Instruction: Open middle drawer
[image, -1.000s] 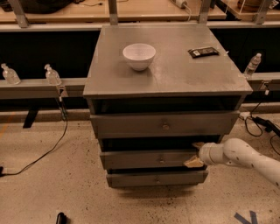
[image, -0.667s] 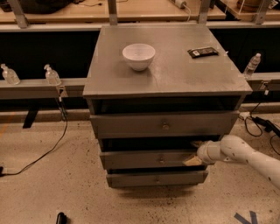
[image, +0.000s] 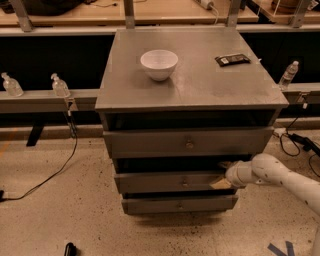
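The grey cabinet (image: 200, 85) has three drawers stacked in its front. The middle drawer (image: 160, 182) is a long flat grey front with a small round knob (image: 185, 183) at its centre. A dark gap shows above its top edge. My gripper (image: 221, 179) comes in from the right on a white arm (image: 280, 177). It sits at the right end of the middle drawer's front, at its top edge, well right of the knob. The top drawer (image: 187, 142) is above and the bottom drawer (image: 177, 204) below.
A white bowl (image: 159, 64) and a flat black object (image: 232, 60) lie on the cabinet top. Clear bottles (image: 59, 86) stand on a rail behind, left and right (image: 288, 74). Cables (image: 55, 170) run across the speckled floor on both sides.
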